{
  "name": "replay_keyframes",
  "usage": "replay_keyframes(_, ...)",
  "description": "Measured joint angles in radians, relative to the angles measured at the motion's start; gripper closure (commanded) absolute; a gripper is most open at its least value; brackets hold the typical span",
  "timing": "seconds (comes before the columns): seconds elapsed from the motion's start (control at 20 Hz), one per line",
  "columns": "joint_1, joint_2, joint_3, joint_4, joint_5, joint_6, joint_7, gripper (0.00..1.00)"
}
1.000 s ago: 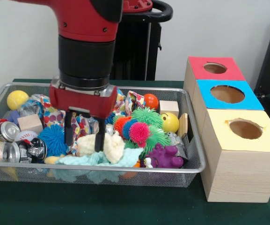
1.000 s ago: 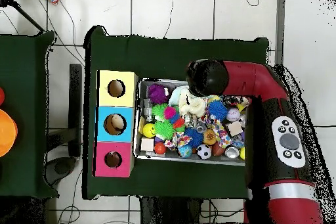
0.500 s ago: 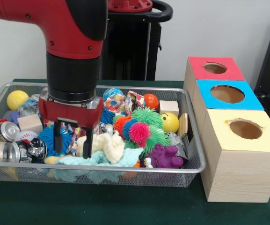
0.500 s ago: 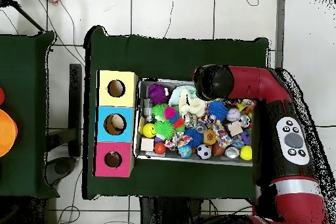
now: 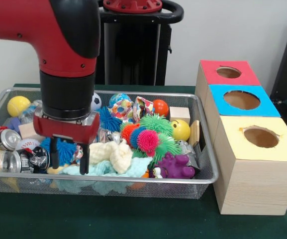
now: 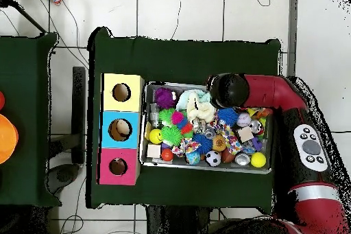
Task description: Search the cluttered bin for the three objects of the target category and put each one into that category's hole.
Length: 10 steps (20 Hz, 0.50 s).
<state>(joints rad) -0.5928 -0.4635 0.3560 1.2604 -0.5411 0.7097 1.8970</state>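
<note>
No writing can be read. The tool hangs open and empty in the basket, full of toys, beside the cream cloth. The red hole is well apart.

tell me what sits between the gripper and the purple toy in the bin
In the front view, the cream cloth lies right beside the gripper, on a mint cloth. Then comes the purple toy, with spiky balls just behind that stretch.
</note>
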Motion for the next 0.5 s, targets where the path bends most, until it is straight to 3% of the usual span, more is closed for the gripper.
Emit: replay_keyframes(0.5, -0.062, 0.034, 0.049, 0.018, -0.043, 0.0, -0.039, 0.0)
